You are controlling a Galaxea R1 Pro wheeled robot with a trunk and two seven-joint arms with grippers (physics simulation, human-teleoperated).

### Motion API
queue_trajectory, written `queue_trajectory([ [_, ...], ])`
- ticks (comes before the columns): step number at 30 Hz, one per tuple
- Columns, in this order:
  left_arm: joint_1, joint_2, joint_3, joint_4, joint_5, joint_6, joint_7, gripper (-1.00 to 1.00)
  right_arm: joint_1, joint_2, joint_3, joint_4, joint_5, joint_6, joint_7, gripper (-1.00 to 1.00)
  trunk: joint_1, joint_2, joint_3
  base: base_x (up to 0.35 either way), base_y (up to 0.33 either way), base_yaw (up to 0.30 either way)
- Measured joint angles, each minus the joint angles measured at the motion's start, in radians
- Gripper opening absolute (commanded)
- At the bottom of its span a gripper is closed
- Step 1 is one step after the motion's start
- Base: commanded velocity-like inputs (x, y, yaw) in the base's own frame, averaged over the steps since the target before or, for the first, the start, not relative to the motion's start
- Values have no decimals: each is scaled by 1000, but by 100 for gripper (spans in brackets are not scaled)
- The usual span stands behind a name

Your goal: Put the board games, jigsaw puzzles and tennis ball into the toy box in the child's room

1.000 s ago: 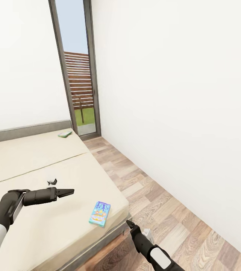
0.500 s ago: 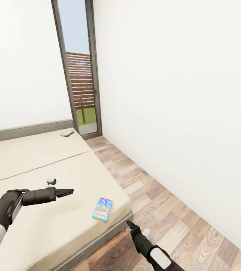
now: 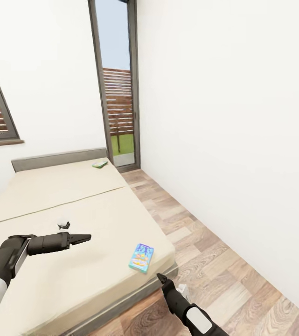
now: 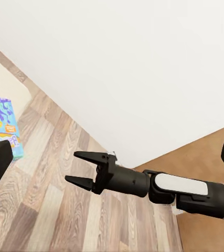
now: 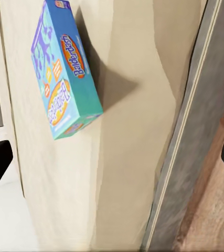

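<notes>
— White walls (image 3: 224,116), plank floor (image 3: 214,252), and the bed (image 3: 74,205) filling the left of the head view. What are the grippers doing?

— Left gripper (image 3: 87,238) hangs over the mattress, empty. In the head view its fingers look drawn to a narrow point, but I cannot tell whether they actually meet.

— And the right one?

— Right gripper (image 4: 76,168) shows well from the left wrist: two pointed black fingers (image 4: 85,155) clearly apart, nothing between them, floor behind. In the head view it sits low (image 3: 161,278), just off the bed's near corner, above the floor.

— Is it touching anything?

— No. It is near the grey bed frame (image 5: 188,157) but apart from it.

— Where are the games?

— One blue game box (image 3: 141,257) lies flat on the mattress beside the near right corner, close to the edge. The right wrist view reads "Balderdash" on it (image 5: 64,68). It is near the right gripper, not held.

— The second?

— A small green box (image 3: 100,164) lies at the far end of the bed, by the headboard (image 3: 56,159) and the tall window (image 3: 117,84). Too small to read.

— Either gripper near that one?

— No, both are well apart from it.
</notes>
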Motion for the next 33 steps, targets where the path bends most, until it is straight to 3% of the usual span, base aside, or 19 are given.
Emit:
queue_trajectory([
  [20, 0, 0, 0, -2, 1, -7, 0, 100, 0, 0, 0, 0, 1, 0, -1, 100, 0, 0, 1, 7, 52, 96],
  [33, 0, 0, 0, -3, 1, -8, 0, 100, 0, 0, 0, 0, 2, 0, 0, 100, 0, 0, 1, 0, -127, 18],
])
